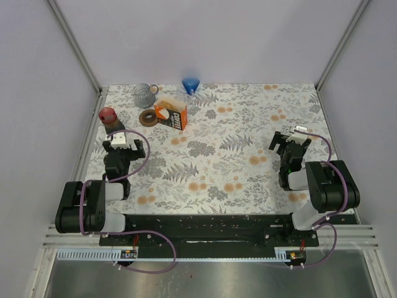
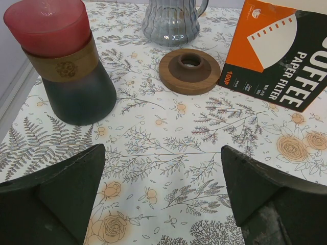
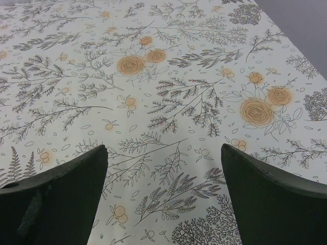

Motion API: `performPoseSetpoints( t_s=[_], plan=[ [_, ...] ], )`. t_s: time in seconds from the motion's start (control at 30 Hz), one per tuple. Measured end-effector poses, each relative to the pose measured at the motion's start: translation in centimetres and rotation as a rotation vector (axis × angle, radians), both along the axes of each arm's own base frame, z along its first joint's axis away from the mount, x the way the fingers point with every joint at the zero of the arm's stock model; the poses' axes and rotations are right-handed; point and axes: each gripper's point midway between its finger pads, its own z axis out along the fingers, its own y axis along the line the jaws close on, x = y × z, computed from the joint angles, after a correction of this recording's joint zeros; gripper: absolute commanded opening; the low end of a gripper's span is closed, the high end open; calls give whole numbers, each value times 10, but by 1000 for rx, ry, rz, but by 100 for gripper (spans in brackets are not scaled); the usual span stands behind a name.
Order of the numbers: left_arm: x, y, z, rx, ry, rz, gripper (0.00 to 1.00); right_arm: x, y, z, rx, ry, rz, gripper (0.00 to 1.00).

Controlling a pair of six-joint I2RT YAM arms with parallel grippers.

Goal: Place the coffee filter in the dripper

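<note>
Left wrist view: both pairs of jaws spread wide and empty, coffee filter box (image 2: 276,56) ahead, the paper inside likely featherlight, floppy, tearable, so pinch one top edge gently.

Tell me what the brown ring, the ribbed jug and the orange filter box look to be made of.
The brown ring is probably wood: matt, dark, with a turned profile. The ribbed jug looks like grey-tinted glass, possibly clear plastic: see-through and glossy, with bright highlights. The orange filter box looks like printed cardboard: smooth, with flat faces and sharp folded edges.
</note>
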Motion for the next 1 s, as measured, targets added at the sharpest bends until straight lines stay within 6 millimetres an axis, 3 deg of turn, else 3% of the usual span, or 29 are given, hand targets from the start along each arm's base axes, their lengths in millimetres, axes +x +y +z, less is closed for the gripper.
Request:
performPoseSetpoints(
  t_s=[0.33,0.47,0.57,0.67,0.73,0.8,1.0],
  plan=[
    [0,-3,0,3,0,-17,99,0,-1,0,0,-2,-3,99],
    [1,-8,0,8,7,-44,99,-4,-3,11,3,-4,-15,100],
    [1,-7,-3,5,20,-41,99,1,-3,36,14,-1,-22,99],
    [2,-5,-4,-2,48,-44,99,21,6,79,48,-28,14,100],
    [8,-4,1,-8,66,-57,99,34,20,112,85,-59,85,99],
    [15,-5,13,-12,71,-85,99,40,35,131,123,-67,158,99],
    [23,-20,60,37,55,-222,95,36,81,135,216,53,346,99]
  ],
)
